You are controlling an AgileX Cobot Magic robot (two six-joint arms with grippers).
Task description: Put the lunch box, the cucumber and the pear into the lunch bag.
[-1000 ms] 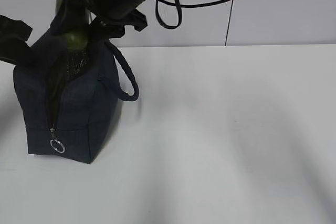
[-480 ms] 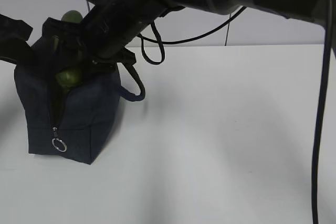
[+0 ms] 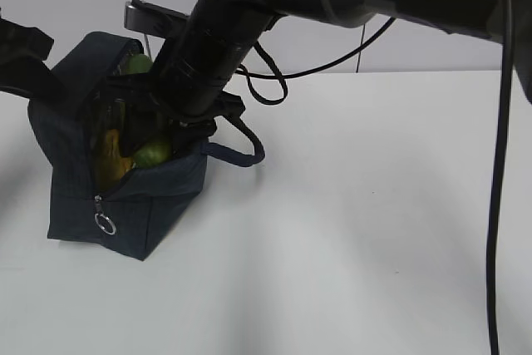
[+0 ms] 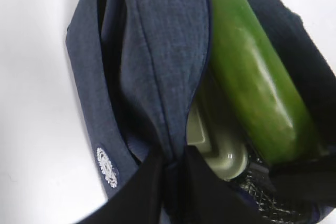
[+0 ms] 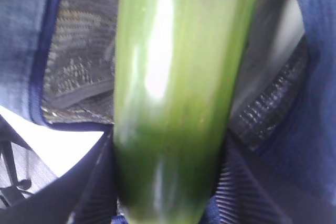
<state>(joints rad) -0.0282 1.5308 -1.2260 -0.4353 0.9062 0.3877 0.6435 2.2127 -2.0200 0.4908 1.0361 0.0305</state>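
Observation:
The navy lunch bag (image 3: pixel 141 205) stands open at the table's left, with its silver ring pull (image 3: pixel 105 224) at the front. My right gripper (image 3: pixel 179 110) reaches across into the bag's mouth and is shut on the green cucumber (image 3: pixel 154 153), which stands steeply inside. In the right wrist view the cucumber (image 5: pixel 173 103) fills the gap between my ribbed fingers (image 5: pixel 247 192). A yellow pear (image 3: pixel 112 160) shows inside the bag. My left gripper (image 4: pixel 176 156) is shut on the bag's fabric rim (image 4: pixel 157 51). The lunch box's sage lid (image 4: pixel 223 153) lies inside beside the cucumber (image 4: pixel 257 77).
The bag's strap handle (image 3: pixel 241 151) loops out to the right. A black cable (image 3: pixel 499 205) hangs down the right side. The white table (image 3: pixel 374 230) spreads to the right of the bag. The bag's white logo (image 4: pixel 106 167) faces the left wrist camera.
The right arm has swung lower into the bag with the cucumber. The bag's mouth has opened wider and its top has shifted right, so the pear now shows.

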